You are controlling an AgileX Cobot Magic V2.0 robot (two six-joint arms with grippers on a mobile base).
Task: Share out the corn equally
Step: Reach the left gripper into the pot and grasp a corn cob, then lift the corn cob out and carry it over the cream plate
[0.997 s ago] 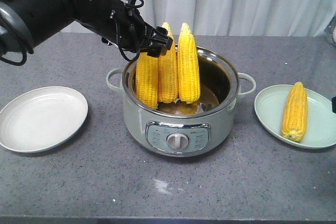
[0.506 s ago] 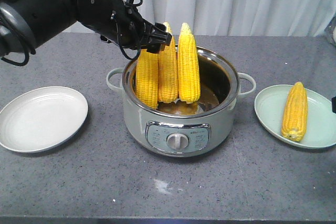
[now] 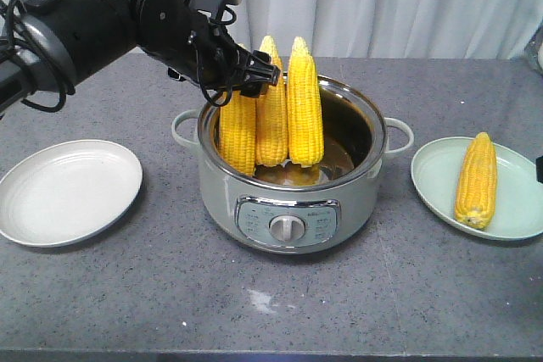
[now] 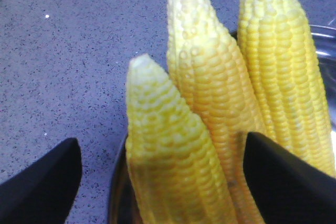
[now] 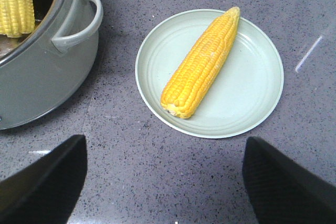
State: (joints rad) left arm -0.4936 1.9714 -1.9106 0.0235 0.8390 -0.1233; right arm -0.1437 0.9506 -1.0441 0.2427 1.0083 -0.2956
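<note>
A pale green electric pot stood in the middle of the grey bench, its dial turned to the front. Three cobs of corn stood upright inside it, tips up and pressed side by side against the pot's rear-left wall. The first cob was nearest the pot's left side, the second cob touched it, and the third cob stood toward the pot's middle. All three rose well above the pot's rim.

The left pincer hung over the pot's rear-left edge, at the tips of the first two cobs. In the left wrist view its dark fingers were spread wide. One was out over the bench to the left of the pot, apart from the first cob, and the other was in front of the second cob. The first cob's pale tip stood between them, and the pincer had not closed on anything.

To the right of the pot, well apart from it, a pale green plate carried the fourth cob, which lay flat with its tip pointing away. To the left of the pot sat a white plate.

The right pincer hovered over the bench just in front of the green plate — fingers wide apart, gripping nothing.
</note>
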